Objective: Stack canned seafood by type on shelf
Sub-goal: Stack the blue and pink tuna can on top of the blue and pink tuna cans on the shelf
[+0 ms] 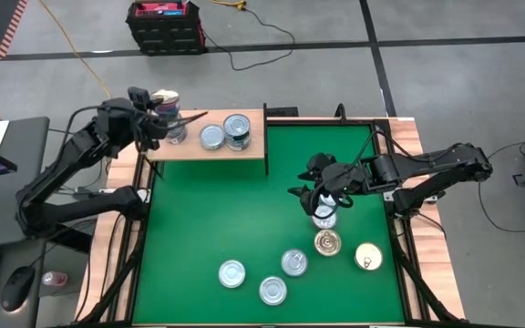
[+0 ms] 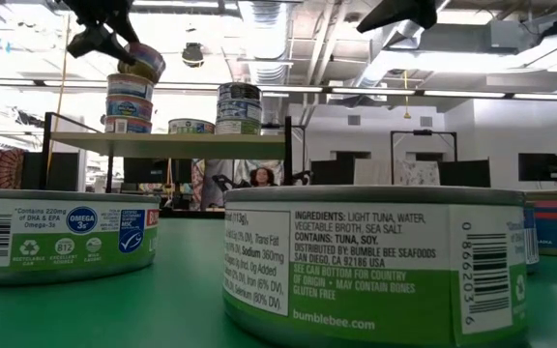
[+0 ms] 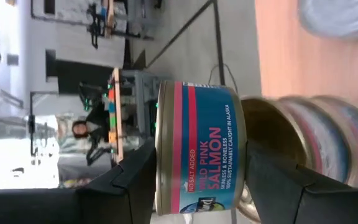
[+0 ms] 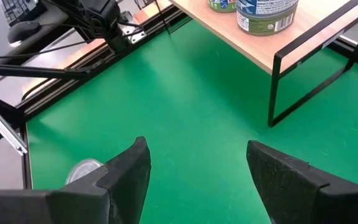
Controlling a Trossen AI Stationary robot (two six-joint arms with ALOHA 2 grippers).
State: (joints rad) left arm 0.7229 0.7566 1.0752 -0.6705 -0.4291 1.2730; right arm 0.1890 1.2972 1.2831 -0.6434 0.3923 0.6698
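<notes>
The shelf (image 1: 190,148) is a light-wood board at the far left of the green mat (image 1: 244,210). On it stand a stack of tins (image 1: 177,133) at its left end, a single tin (image 1: 212,137) and a second stack (image 1: 237,130). My left gripper (image 1: 158,111) is shut on a blue salmon tin (image 3: 201,155), tilted just above the left stack (image 2: 129,101). My right gripper (image 1: 322,196) is open and hovers high over the mat. Several more tins lie flat on the mat, among them two gold-lidded ones (image 1: 327,242) (image 1: 368,257). My left gripper pinches the salmon tin between its two fingers (image 3: 126,183), one on each flat end, with the blue label (image 3: 210,162) showing between them. It comes in from the table's left, slanting down. The tin (image 2: 143,60) is tilted above the top tin of the stack (image 2: 130,85).
Three silver-lidded tins (image 1: 232,273) (image 1: 272,291) (image 1: 293,262) lie near the mat's near edge. The shelf stands on thin dark legs (image 4: 272,93) with open room under it. A person (image 2: 259,177) sits in the room beyond. Bare mat lies between the shelf and the loose tins.
</notes>
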